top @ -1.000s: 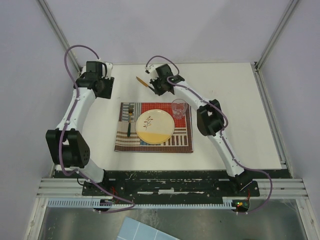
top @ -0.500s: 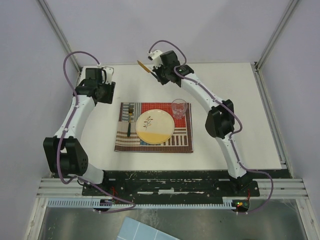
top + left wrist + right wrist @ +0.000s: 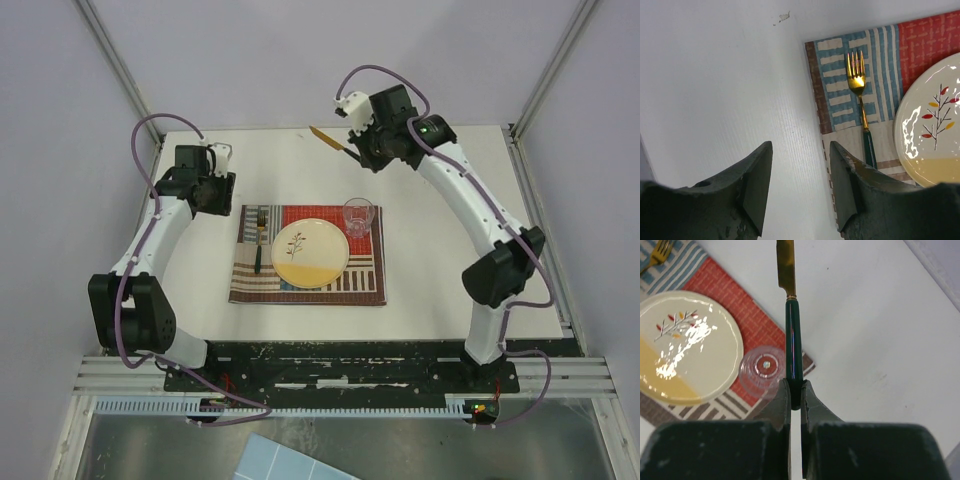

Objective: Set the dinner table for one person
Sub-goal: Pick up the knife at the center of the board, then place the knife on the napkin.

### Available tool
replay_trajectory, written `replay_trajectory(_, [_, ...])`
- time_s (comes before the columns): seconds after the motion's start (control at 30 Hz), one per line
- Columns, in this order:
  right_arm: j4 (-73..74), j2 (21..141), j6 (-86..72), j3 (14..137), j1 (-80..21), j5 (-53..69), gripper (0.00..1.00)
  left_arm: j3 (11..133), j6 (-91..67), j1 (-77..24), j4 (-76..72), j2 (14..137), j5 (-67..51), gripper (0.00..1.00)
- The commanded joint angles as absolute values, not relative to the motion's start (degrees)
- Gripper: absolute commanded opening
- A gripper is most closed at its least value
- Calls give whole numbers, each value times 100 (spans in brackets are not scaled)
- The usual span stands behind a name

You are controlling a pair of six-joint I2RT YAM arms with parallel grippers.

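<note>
Dinner table (image 3: 450, 270) white, metal-edged; placemat (image 3: 365, 286) at centre; lavender walls (image 3: 330, 60).

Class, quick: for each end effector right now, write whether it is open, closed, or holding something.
Left end effector: open, holding nothing.
Right end effector: closed on the knife, gripping its green handle.

R arm swung right, carrying knife (image 3: 327, 139) in its fingers (image 3: 781, 407); L arm shifted slightly.
</note>
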State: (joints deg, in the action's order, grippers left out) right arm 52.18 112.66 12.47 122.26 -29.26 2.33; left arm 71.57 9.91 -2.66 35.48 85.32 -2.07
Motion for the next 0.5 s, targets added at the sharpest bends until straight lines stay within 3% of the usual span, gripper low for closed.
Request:
replay_trajectory(0.0, [6022,10069,1677,11701,-2951,506,2,7172,757,-272,3270,8316,-371,56])
replay_trajectory(0.47, [6849,7798,1837,9323,-2813,862,2,7381,615,-278,3398,8556,-432,55])
